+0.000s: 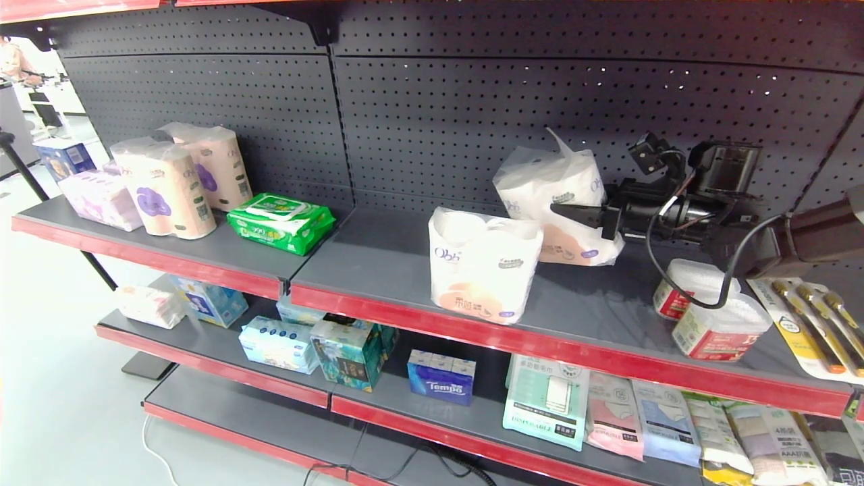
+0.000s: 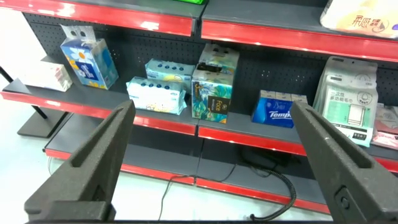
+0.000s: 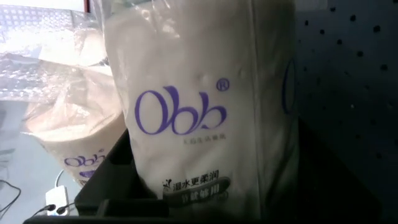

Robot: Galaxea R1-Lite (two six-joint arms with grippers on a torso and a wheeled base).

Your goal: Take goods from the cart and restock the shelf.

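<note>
The right pincer (image 1: 579,217) grips the far tissue pack (image 1: 548,183) on the shelf (image 1: 378,256); the left pincer (image 2: 212,107) hangs wide open.

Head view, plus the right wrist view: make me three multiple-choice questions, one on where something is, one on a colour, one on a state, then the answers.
1. Where does the green wipes pack lie?
A. on the floor
B. on the upper shelf, right of the tall roll packs
C. on the lowest shelf

2. What colour are the shelves' front edges?
A. blue
B. yellow
C. red

3. What is the right claw doing?
A. holding the rear white roll pack
B. hanging open, clear of all goods
C. shut on nothing

Answers:
1 B: it lies flat on the upper board beside those packs.
2 C: every edge strip is red.
3 A: the pack sits between the claw's fingers in the right wrist view.
</note>
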